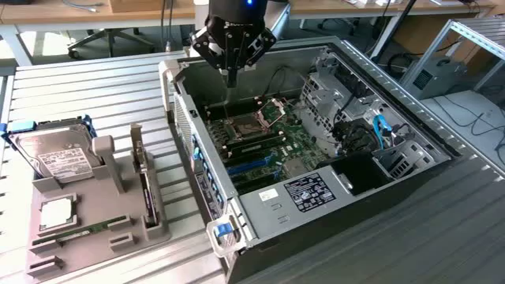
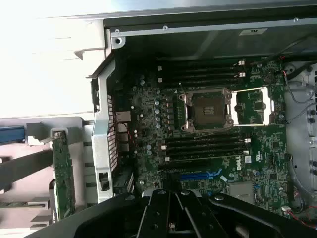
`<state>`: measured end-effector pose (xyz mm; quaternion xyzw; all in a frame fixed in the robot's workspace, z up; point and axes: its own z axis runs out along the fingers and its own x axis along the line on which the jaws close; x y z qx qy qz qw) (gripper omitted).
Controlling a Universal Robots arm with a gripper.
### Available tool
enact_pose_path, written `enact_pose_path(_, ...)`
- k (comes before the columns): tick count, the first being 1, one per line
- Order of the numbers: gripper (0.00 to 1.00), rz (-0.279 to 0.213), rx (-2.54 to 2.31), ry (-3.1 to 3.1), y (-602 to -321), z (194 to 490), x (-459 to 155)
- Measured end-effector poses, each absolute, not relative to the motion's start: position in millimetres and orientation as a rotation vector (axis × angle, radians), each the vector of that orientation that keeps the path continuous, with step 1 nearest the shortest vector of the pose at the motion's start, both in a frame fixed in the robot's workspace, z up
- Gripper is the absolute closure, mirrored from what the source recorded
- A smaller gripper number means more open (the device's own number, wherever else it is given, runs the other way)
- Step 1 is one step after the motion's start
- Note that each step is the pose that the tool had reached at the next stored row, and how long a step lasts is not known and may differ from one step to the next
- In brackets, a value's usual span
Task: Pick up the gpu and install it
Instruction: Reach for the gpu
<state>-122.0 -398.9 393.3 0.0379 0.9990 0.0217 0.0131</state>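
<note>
Little of the writing can be read. The hard drive [image 1: 55,155] has a white label with dark print that is too small to make out. A black label [image 1: 309,193] with white print on the case's [image 1: 261,216] grey cover is no clearer. In the wrist view the motherboard [image 2: 148,124] carries a white logo [image 2: 241,163] near the blue slot [image 2: 200,175]. It looks like Dell lettering, though I cannot be sure.

The gpu [image 1: 143,183] stands on its long edge in a slot of the grey holder [image 1: 99,204], in the lower left of the exterior view, near the case's outer wall. The wrist view shows it edge-on as a thin green board with small parts on it.

The gripper [image 1: 230,80] hangs in the upper middle of the exterior view, over the open case near its far wall and well apart from the gpu. Its fingers [image 1: 229,71] are pressed together into one narrow dark blade and hold nothing.

The holder is a matte grey moulded block with slots and pockets. The boxy silver hard drive leans in it, and a narrow green memory stick [image 1: 79,229] lies flat towards its near end. The case is grey sheet metal with perforated walls. Inside, the green motherboard carries a square metal CPU socket [image 1: 248,125] and long black memory slots. The table [image 1: 103,89] is made of pale ribbed metal slats.
</note>
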Motion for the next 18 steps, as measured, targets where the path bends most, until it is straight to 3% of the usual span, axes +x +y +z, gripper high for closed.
enact_pose_path(18, 0.89, 0.068, 0.118, 3.112, -399.0, 393.3, -128.3)
